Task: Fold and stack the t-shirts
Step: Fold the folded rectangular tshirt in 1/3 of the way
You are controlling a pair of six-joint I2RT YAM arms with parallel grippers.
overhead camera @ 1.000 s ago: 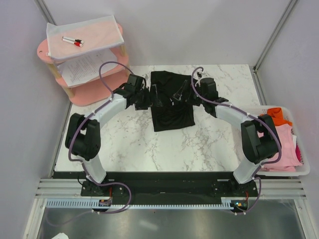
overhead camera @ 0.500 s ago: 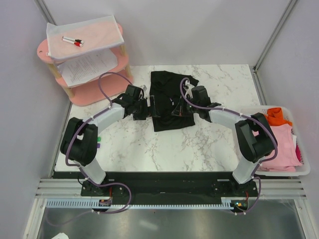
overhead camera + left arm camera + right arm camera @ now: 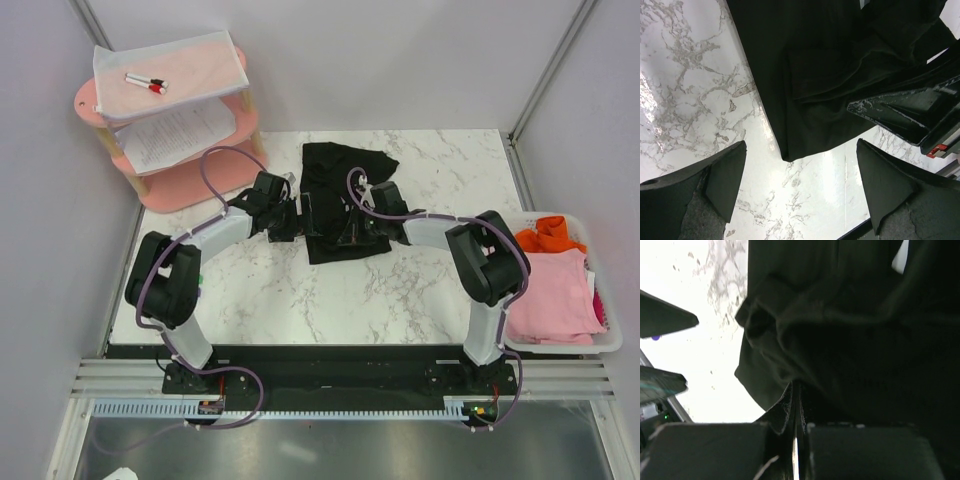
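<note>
Top external view has the black t-shirt (image 3: 340,205) lying on the far half of the table (image 3: 300,300), roughly midway between the left and right edges, its top reaching almost to the far edge. It's partly folded already: wide and rumpled at the far end, squarer toward the near end.

Right gripper (image 3: 352,228) is down on the shirt's right side, and its own wrist view shows the fingers pressed together with cloth bunched right at the tips (image 3: 795,400). That view is pretty dark, so I'd only say it looks like it's got a pinch of the black fabric. Makes sense as a grab for pulling that side over.

Left gripper (image 3: 300,215) sits at the shirt's left edge with its jaws spread wide and nothing between them. In its wrist view (image 3: 802,172) the near corner of the shirt and bare marble are between the fingers. My guess is it's parked there to take the left side or to pin the cloth while the other arm pulls.

Off the right edge of the table there's a white basket (image 3: 600,345) holding the pink shirt (image 3: 550,295) and the orange shirt (image 3: 548,232), both unfolded, so plenty of the job is left. Past the far-left corner stands a pink shelf (image 3: 190,190) with paper sheets (image 3: 175,135), well apart from the action.
</note>
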